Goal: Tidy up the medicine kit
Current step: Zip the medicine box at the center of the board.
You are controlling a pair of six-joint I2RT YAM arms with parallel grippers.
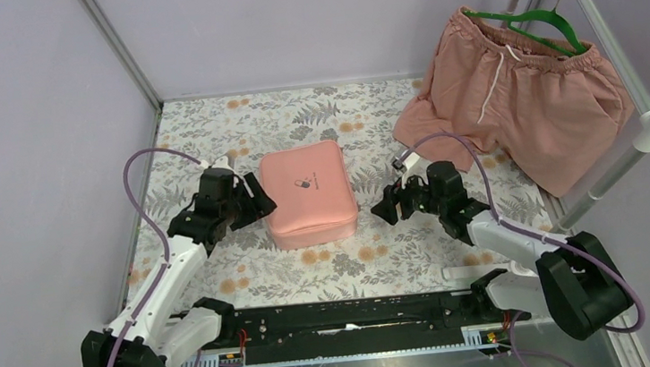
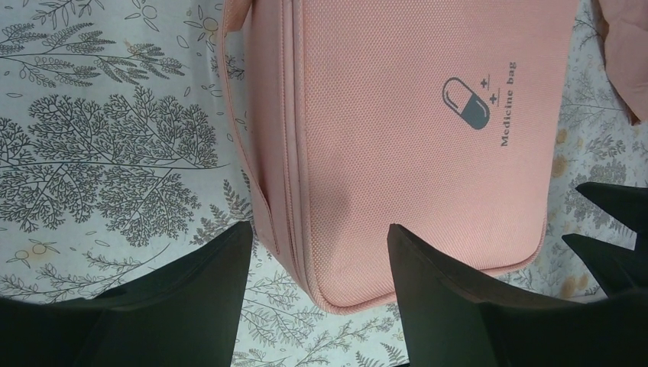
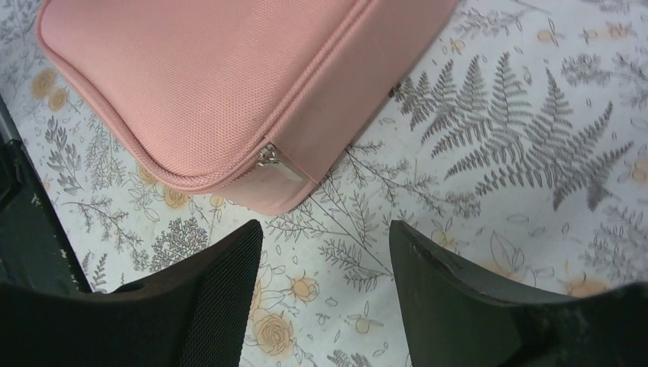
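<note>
A closed pink medicine kit [image 1: 309, 194] lies on the floral table [image 1: 374, 264]. The left gripper [image 1: 258, 201] and right gripper [image 1: 385, 206] flank it, jaws wide, holding nothing.

Top view taken from above-behind, looking down on whole table [image 1: 369, 116]. Wrist views held close, from opposite sides; medicine kit [image 1: 308, 194] shared by all three.

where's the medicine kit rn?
Top view: the medicine kit lies closed at table centre, between the left gripper and right gripper, jaws open, nearer the left.
</note>
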